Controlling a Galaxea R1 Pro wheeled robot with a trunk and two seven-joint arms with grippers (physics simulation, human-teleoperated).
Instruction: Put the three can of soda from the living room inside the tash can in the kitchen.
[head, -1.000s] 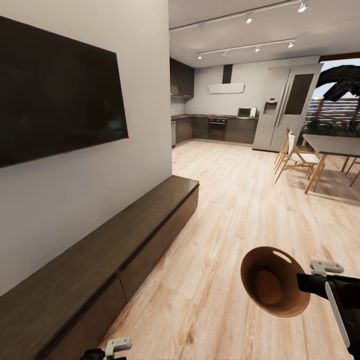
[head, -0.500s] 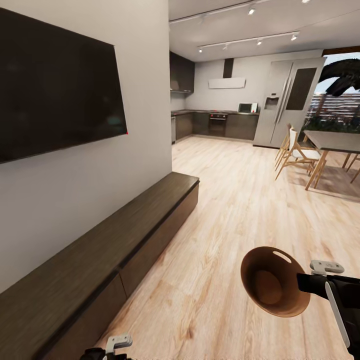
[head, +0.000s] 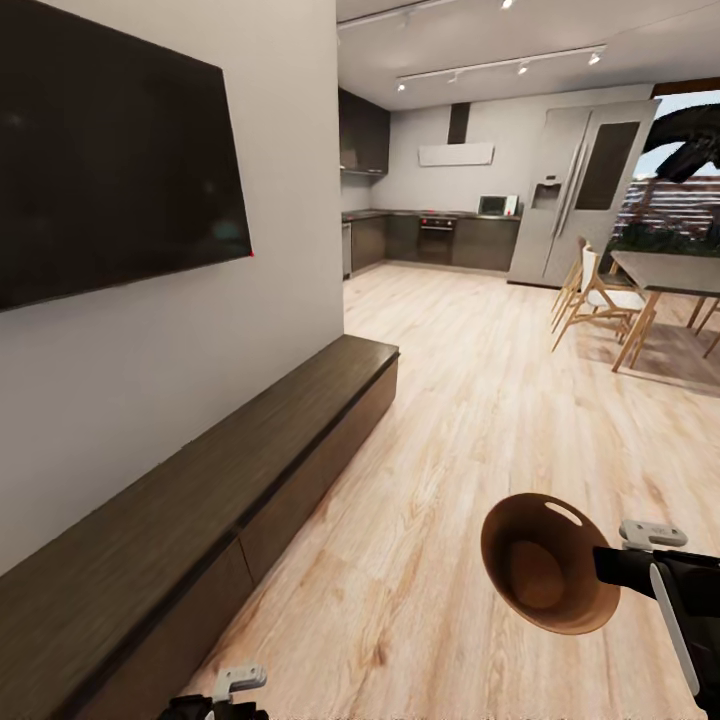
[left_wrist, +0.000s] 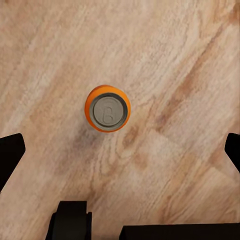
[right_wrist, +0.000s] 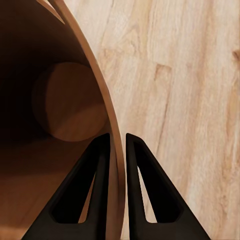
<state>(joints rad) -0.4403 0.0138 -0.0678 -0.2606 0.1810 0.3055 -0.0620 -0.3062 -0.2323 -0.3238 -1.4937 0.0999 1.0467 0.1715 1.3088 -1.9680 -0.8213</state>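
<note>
The copper-brown trash can (head: 548, 575) hangs roughly upright at the lower right of the head view, its mouth facing up and its bare bottom showing. My right gripper (head: 606, 566) is shut on its thin wall (right_wrist: 112, 125), one finger inside and one outside. In the left wrist view an orange soda can (left_wrist: 107, 108) with a grey top is seen end-on over the wooden floor. My left gripper (left_wrist: 120, 150) is open, its fingers (left_wrist: 10, 157) spread wide and not touching the can. The other two cans are out of view.
A black TV (head: 110, 160) hangs on the white wall at left above a long low dark bench (head: 230, 480). Wooden floor runs ahead to the kitchen (head: 440, 240) with its silver fridge (head: 570, 200). A dining table and chairs (head: 640, 300) stand at right.
The whole head view has shifted: the kitchen and fridge look slightly larger and higher, so the camera has moved forward. The trash can and both arms keep the same pose.
</note>
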